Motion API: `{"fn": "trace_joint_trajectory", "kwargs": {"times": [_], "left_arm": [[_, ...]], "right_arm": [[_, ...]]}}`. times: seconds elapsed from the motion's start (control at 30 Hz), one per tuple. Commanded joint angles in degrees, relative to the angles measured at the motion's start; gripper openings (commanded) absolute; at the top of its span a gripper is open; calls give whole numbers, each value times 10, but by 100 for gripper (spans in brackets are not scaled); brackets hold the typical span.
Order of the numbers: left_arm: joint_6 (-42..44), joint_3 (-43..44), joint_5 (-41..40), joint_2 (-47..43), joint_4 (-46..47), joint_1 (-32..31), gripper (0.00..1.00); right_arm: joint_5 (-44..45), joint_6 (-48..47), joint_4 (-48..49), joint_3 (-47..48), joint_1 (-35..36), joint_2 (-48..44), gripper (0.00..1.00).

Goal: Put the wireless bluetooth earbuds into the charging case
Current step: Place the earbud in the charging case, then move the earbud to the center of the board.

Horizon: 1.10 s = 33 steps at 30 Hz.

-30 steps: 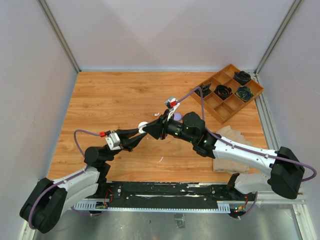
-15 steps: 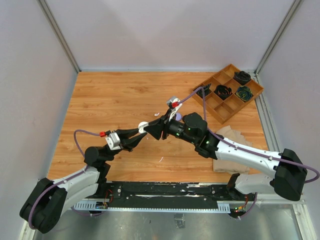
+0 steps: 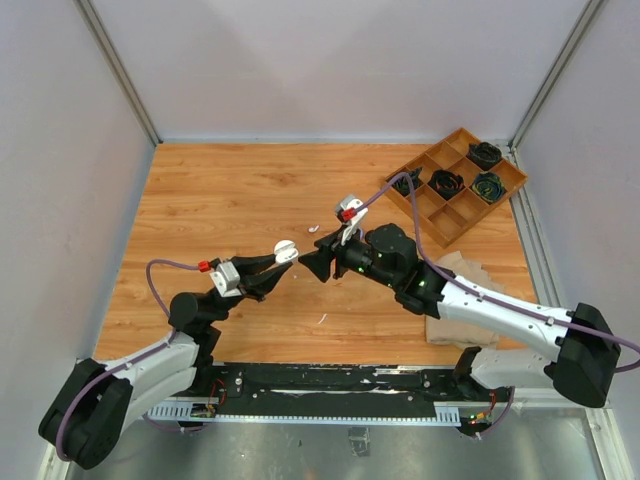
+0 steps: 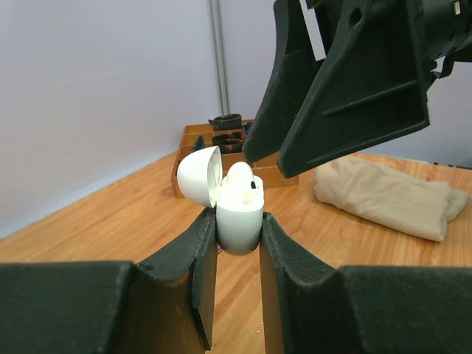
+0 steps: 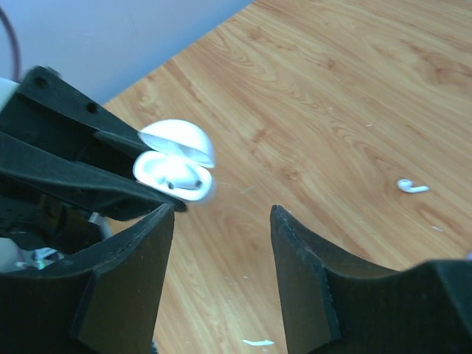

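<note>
My left gripper [image 3: 281, 260] is shut on a white charging case [image 3: 286, 249] and holds it above the table with its lid flipped open. In the left wrist view the case [image 4: 240, 221] sits between my fingers [image 4: 199, 258], and a white earbud [image 4: 240, 177] rests in it. My right gripper [image 3: 312, 265] is open and empty, just right of the case. In the right wrist view the case [image 5: 173, 173] lies beyond my left fingertip [image 5: 158, 228]. Another white earbud [image 3: 313, 228] lies on the table and shows in the right wrist view [image 5: 411, 186].
A wooden divided tray [image 3: 437, 196] holding black coiled items stands at the back right. A beige cloth [image 3: 455, 290] lies under the right arm. A thin white sliver [image 3: 322, 319] lies on the table near the front.
My right gripper has drawn back to the right, away from the case it was touching. The left gripper has kept the case at about the same height.
</note>
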Motion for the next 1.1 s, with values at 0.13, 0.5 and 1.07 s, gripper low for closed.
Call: {"fn": "trace_joint_trajectory", "kwargs": {"times": [0.13,0.5,1.07], "left_arm": [[1,-49,-81,-41,-44,2,0],[3,-51,-100,-50,-54,2,0],[5,-56,-117,-72,-67,2,0]], "right_arm": [[-15,-109,-63,2,-91,-14,61],[-108,-226,-110,85,-183,176,62],[-177,-279,-184,337,-209,483,55]]}}
